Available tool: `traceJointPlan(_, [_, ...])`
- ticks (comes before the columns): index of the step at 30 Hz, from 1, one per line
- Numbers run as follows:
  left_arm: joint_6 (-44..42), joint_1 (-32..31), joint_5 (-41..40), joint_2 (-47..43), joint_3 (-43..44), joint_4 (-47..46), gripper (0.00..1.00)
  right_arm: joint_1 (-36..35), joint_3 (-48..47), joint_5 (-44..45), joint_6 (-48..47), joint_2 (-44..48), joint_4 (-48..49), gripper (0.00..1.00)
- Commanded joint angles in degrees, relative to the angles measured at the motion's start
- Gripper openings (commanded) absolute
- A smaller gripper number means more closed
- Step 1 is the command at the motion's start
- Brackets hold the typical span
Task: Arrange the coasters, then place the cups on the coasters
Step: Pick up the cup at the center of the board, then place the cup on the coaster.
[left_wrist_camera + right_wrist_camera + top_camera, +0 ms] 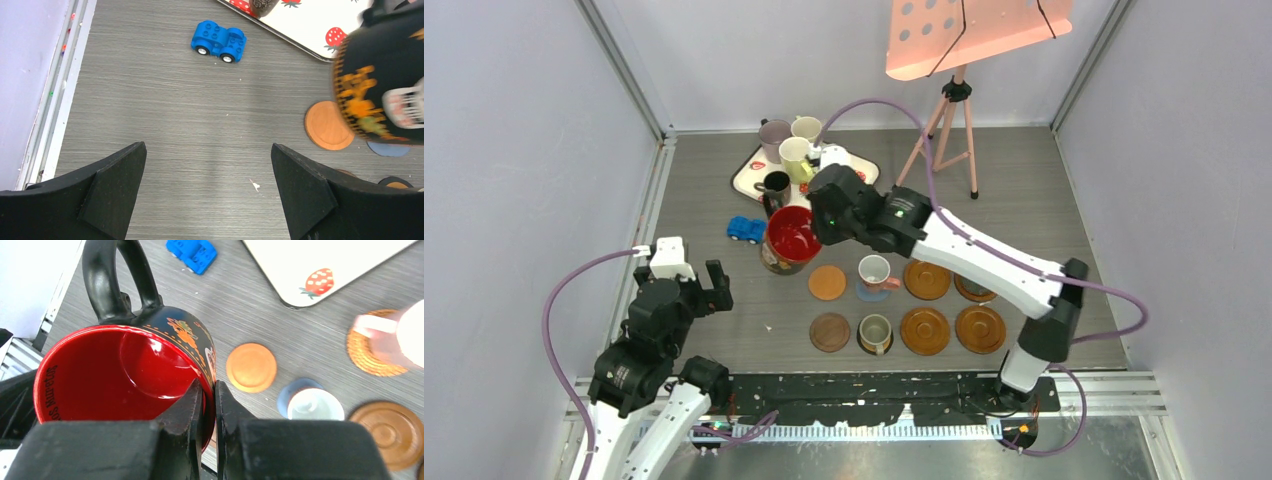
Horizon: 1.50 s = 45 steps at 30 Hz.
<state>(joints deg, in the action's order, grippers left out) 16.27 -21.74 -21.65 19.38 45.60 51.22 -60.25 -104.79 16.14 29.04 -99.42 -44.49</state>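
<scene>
Right end effector (209, 390): fingers nearly together, pinched on the wall of the large black mug with a glossy red inside (120, 370), one finger inside the rim and one outside.
Held mug: its black handle points away from the wrist camera. From overhead it sits just left of the plain orange round coaster (827, 282) (whether its base is off the grey wood-grain bench (1024, 190) cannot be told from above).
Left end effector (207, 150): fingers wide apart, over the bench near the left wall.
Coasters: two rows on the near side, with four glossy brown rimmed coasters (925, 330) at the right and a dark wood coaster (830, 332) at the near left.
Cups placed: a pale cup with a pink handle (874, 270) stands on a blue coaster (864, 293); a grey cup (875, 333) stands just beside the dark wood coaster.
Cups at the back: a mauve cup (774, 135), a cream cup (806, 127), a yellow-green cup (795, 155) and a small black cup (774, 183), on or at the white strawberry-print tray (749, 175).
Also there: a small blue toy car (746, 230), left of the held mug.
</scene>
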Motion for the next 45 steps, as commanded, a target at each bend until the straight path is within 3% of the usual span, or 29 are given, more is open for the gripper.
traceJointPlan(1, [0.16, -0.24, -0.24, -0.37, -0.25, -1.87, 1.00, 0.88, 3.11, 9.04, 2.90, 10.34, 1.23, 0.05])
traceJointPlan(17, [0.38, -1.03, 0.03, -0.09, -0.25, -1.85, 1.00, 11.15, 25.45, 25.51, 9.34, 34.31, -6.71, 0.05])
traceJointPlan(29, [0.51, -1.03, 0.05, 0.17, -0.17, -1.78, 0.99, 23.07, 36.06, 16.29, 6.35, 39.12, -0.42, 0.05])
traceJointPlan(45, [0.35, -1.03, 0.21, 0.47, -0.52, -2.35, 1.00, 29.12, 48.16, 10.63, 6.32, 36.80, 8.42, 0.05])
